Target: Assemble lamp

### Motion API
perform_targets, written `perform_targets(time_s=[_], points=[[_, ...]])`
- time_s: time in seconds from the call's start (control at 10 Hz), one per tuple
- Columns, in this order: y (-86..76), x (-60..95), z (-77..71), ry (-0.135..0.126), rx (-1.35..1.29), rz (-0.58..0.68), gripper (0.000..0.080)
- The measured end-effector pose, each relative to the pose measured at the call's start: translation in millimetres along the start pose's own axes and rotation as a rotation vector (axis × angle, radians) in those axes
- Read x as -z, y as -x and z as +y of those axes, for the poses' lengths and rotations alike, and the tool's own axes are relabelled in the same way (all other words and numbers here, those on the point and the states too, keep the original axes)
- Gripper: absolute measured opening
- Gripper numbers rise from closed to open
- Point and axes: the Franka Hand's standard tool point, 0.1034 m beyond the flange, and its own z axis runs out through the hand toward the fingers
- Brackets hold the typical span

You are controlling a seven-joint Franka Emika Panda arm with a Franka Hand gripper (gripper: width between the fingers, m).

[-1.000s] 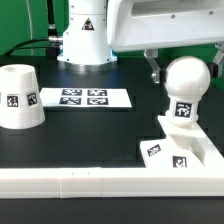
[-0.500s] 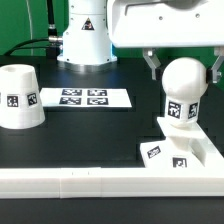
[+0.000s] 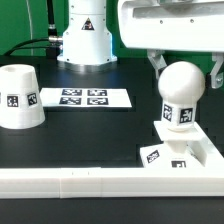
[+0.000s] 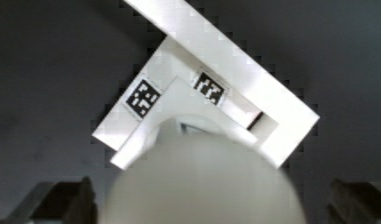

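Note:
The white round bulb (image 3: 184, 85) stands upright with its tagged neck on the flat square base (image 3: 195, 150), at the exterior view's right. My gripper (image 3: 187, 68) hangs over it with one finger on each side of the bulb's round head, closed on it and holding it. In the wrist view the bulb (image 4: 196, 180) fills the foreground between the dark fingers (image 4: 59, 200), with the tagged base (image 4: 205, 75) beyond it. The cup-like shade (image 3: 18, 97) stands mouth down at the exterior view's left, far from the gripper.
The marker board (image 3: 85, 97) lies flat in the middle at the back. A long white border rail (image 3: 100, 182) runs along the front edge. The arm's white pedestal (image 3: 88, 35) stands behind the board.
The gripper has turned in place over the bulb's head. The tags on the bulb's neck sit differently; the bulb seems to have turned a little.

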Motion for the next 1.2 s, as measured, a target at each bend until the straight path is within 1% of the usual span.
perform_targets(time_s=[0.1, 0.2, 0.3, 0.4, 0.7, 0.9, 1.0, 1.1, 1.2], points=[[0.0, 0.0, 0.0, 0.0, 0.039, 0.0, 0.0688], [2.0, 0.7, 2.2, 0.026, 0.121, -0.014, 0.0696], [3.4, 3.7, 1.6, 0.058, 0.23, -0.028, 0.0696], [1.9, 4.3, -0.3, 0.065, 0.376, -0.019, 0.0699], [2.0, 3.6, 0.3, 0.062, 0.537, -0.027, 0.0699], [1.8, 3.6, 0.5, 0.06, 0.699, -0.032, 0.0699], [1.8, 3.5, 0.6, 0.06, 0.727, -0.033, 0.0699], [1.0, 2.6, 2.5, 0.065, 0.858, -0.036, 0.0699], [-0.4, 2.5, 3.2, 0.089, 0.979, -0.025, 0.0699]])
